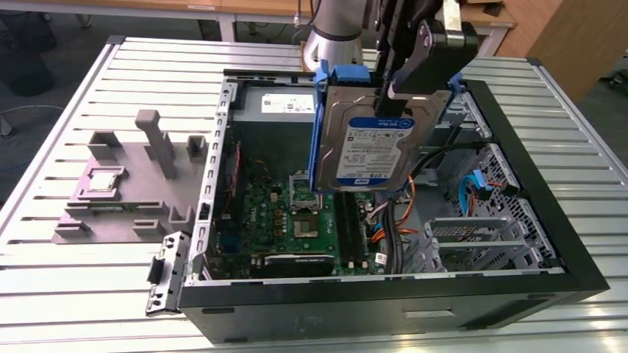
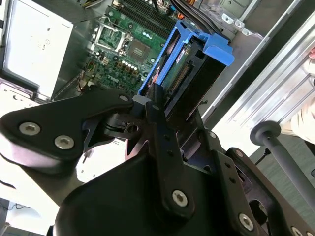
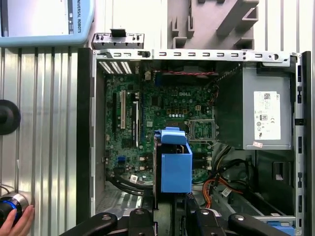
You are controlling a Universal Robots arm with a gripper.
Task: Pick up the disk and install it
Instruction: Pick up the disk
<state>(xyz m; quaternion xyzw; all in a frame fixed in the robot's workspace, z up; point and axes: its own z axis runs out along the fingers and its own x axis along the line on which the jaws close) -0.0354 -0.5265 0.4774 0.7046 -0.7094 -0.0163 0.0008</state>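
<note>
Hand [image 1: 410,94] is clamping the disk [image 1: 365,147], holding it upright.
The disk is hanging above the green motherboard [image 1: 294,220] inside the open computer case [image 1: 393,316].

Arm [image 1: 332,38]: glossy silver-grey rounded cylinder joint, black housing beside it. Gripper [image 1: 420,82]: matte black, made of flat linkage plates with rounded ends; a pale cream part [image 1: 449,16] is on its upper body. Second wrist view: the linkage plates [image 2: 98,110] are thick and smooth-edged, and each has one or two round silver screw heads [image 2: 29,129] with dark sockets. Fingers [image 2: 156,105]: narrow black bars, one with a small grey block at the tip. First wrist view: black link ends [image 3: 101,223], rounded, with dark pivot bosses.
</note>
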